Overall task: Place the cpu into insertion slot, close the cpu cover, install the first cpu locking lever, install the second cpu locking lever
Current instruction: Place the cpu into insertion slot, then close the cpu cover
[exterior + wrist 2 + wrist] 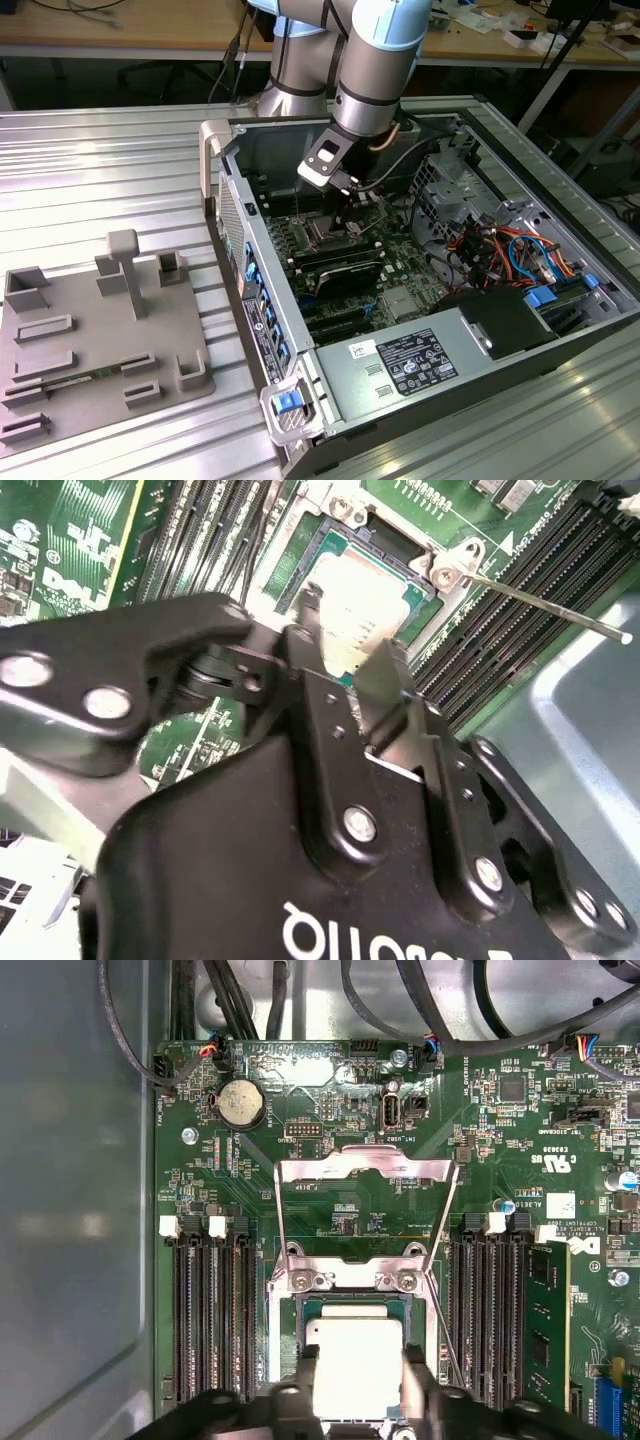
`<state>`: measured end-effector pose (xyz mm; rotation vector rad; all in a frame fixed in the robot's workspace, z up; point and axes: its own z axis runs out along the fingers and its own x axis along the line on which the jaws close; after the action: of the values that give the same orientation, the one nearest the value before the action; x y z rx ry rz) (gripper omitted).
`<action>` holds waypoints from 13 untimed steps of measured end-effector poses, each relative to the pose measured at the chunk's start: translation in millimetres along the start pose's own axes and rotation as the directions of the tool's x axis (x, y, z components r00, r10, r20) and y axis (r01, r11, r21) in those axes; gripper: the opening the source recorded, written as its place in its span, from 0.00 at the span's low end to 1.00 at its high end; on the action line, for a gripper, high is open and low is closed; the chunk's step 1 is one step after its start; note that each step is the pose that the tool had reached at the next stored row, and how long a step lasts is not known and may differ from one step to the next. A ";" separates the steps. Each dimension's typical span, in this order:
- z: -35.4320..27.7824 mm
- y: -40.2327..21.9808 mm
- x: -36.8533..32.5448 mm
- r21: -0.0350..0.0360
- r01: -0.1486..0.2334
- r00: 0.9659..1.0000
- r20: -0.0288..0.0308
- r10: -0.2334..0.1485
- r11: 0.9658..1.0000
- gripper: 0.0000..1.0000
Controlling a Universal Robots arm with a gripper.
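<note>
The cpu (pixel 358 1345) is a pale silver square lying level in the insertion slot (pixel 287 1312) on the green motherboard. My gripper (pixel 360 1362) hangs straight over it with one black finger against each of two opposite edges, closing on it. In the second wrist view the cpu (pixel 350 600) shows between the same fingertips (pixel 311 605). The cpu cover (pixel 365 1165), a thin silvery frame, is swung open and lies back from its hinge at the slot's edge. A thin wire locking lever (pixel 540 605) stands unlatched beside the slot. In the exterior view the gripper (pixel 352 195) is low inside the computer case.
Black memory slots (pixel 210 1320) flank the socket on both sides, and a coin battery (pixel 240 1103) lies beyond the cover. Cables (pixel 440 1020) run along the board's edge. The open case wall (pixel 255 270), drive cages and power supply (pixel 410 365) surround the board. A grey fixture tray (pixel 95 335) lies outside.
</note>
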<state>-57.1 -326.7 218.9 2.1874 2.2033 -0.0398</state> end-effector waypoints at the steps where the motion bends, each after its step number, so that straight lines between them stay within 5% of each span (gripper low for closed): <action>1: 0.0 0.0 0.0 0.000 0.000 1.000 0.000 0.000 1.000 0.40; 4: -0.2 -0.2 0.0 0.000 0.001 1.000 0.000 -0.001 1.000 0.28; 6: -1.7 -0.4 0.0 0.000 0.003 1.000 0.001 -0.003 1.000 0.11; 13: -1.9 -0.4 0.1 0.000 0.005 1.000 0.000 -0.005 1.000 0.11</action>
<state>-57.5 -326.6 220.7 2.1817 2.2085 -0.0404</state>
